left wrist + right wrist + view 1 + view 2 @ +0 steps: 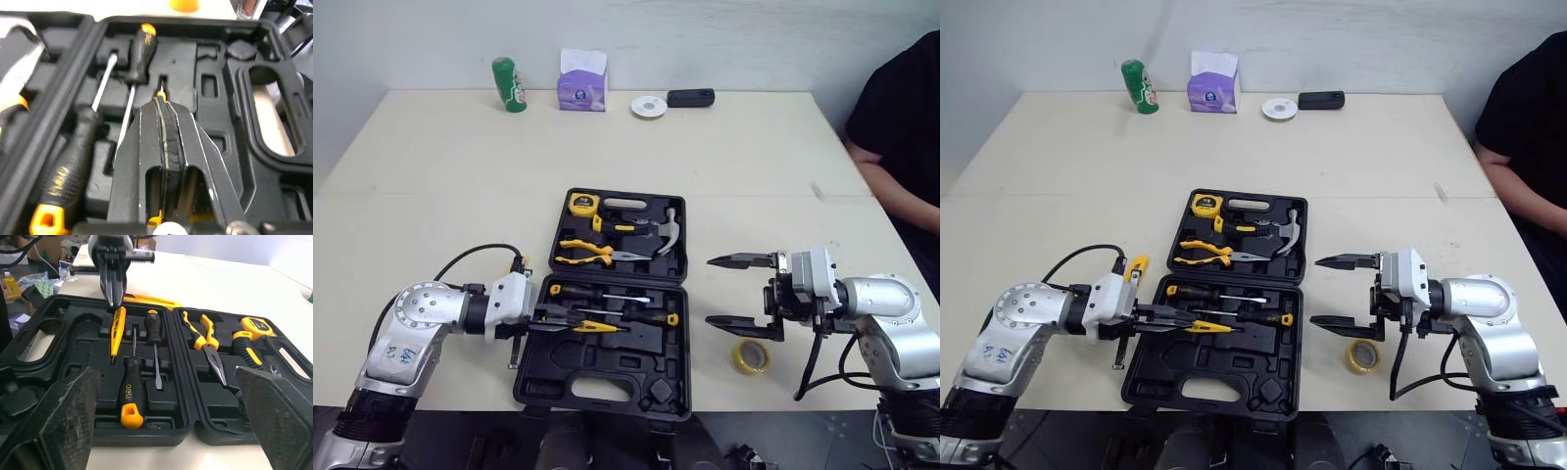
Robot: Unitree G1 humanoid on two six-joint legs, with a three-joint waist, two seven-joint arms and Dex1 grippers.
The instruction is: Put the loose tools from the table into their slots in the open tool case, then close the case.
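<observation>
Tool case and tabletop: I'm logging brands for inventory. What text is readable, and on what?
"deli": on the black screwdriver handle, in the tool case.
Too small to read: print on the green can, tissue pack and tape measure.

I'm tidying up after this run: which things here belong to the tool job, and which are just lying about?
Job: case, tester in left pincer, knife, tape roll.
Lying about: can, tissues, disc, black gadget.
</observation>
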